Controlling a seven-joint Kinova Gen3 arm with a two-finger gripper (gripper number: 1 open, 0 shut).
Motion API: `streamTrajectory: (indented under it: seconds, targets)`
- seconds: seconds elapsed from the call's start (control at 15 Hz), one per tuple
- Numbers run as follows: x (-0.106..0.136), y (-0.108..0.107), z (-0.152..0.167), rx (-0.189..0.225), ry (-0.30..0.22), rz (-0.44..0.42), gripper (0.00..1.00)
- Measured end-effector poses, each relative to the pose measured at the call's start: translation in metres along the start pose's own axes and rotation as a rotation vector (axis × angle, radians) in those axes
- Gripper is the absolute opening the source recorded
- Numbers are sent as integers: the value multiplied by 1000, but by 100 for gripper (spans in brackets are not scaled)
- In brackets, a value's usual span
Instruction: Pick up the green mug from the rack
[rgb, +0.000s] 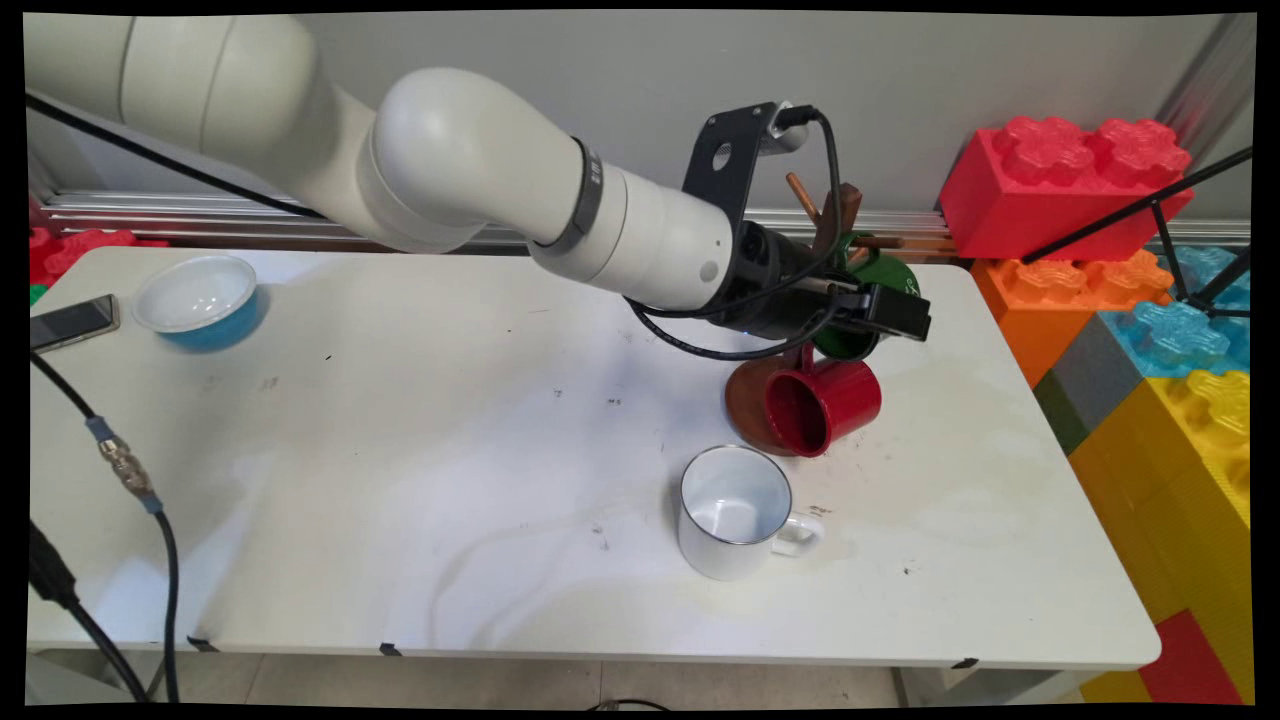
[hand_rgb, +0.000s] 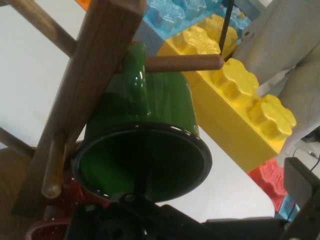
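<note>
1. the pincer (rgb: 900, 312) sits at the mouth of a green mug (hand_rgb: 145, 125), its black linkage right under the mug's dark rim in the hand view; it is fully released.
2. the green mug hangs tilted on a wooden mug tree (hand_rgb: 85, 100), up against the post and just below a peg (hand_rgb: 185, 62), with its mouth toward the hand camera.
3. the mug looks like glossy enamelled metal. it is likely light, stiff and slippery, and it may chip if knocked. the rim looks like the handiest hold, one side inside the wall and one outside; its handle is hidden.
4. a red mug (rgb: 825, 400) hangs lower on the same tree, mouth facing the near side, above the round brown base (rgb: 745, 400).
5. a white mug (rgb: 735, 510) stands upright on the table (rgb: 400, 450) just in front of the tree, handle to the picture's right.
6. well apart at the far left corner are a blue bowl (rgb: 197, 298) and a phone (rgb: 70, 322).
7. big toy blocks (rgb: 1060, 180) are stacked beside the table's right end.
</note>
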Motion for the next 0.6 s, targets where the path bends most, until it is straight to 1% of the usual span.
streamTrajectory:
  seconds: [0.6]
  targets:
    - [1, 0, 7, -31, 26, -79, 100]
